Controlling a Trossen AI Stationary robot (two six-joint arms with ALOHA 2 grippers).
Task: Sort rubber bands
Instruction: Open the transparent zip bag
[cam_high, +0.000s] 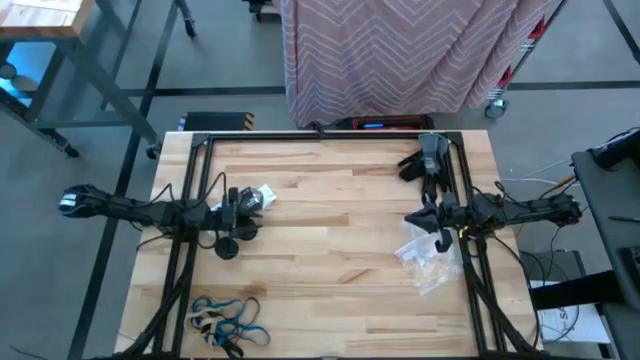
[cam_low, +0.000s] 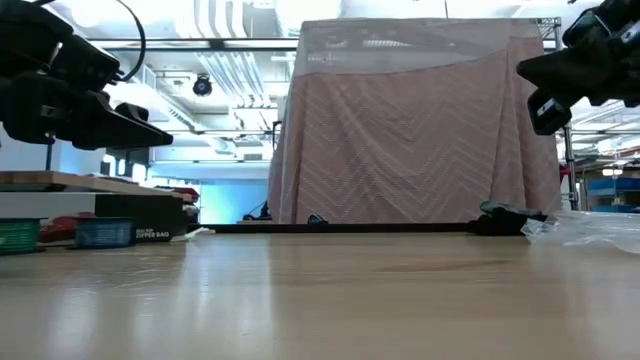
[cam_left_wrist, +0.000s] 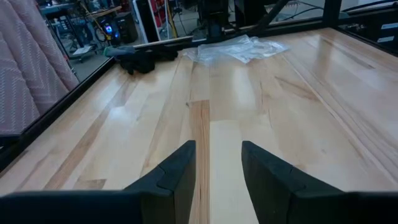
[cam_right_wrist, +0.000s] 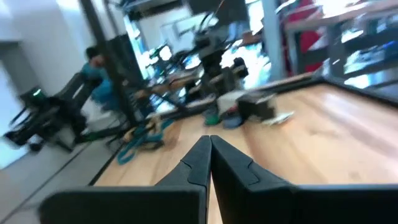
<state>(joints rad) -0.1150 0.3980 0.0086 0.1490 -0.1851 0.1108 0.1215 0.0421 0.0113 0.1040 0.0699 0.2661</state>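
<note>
The rubber bands (cam_high: 226, 322) lie in a loose tangle of blue, tan and black loops on the table near its near left corner. They also show, blurred, in the right wrist view (cam_right_wrist: 142, 138). My left gripper (cam_left_wrist: 217, 167) hovers over the table's left side (cam_high: 252, 212), open, with only bare wood between its fingers. My right gripper (cam_right_wrist: 210, 150) hangs above the table's right side (cam_high: 410, 219), shut on nothing. Both grippers are well clear of the bands.
Crinkly clear plastic bags (cam_high: 430, 258) lie under and in front of the right arm. Dark gloves (cam_high: 425, 160) sit at the far right. A small crumpled clear thing (cam_high: 263, 197) lies beside the left gripper. A black frame (cam_high: 320, 135) borders the table.
</note>
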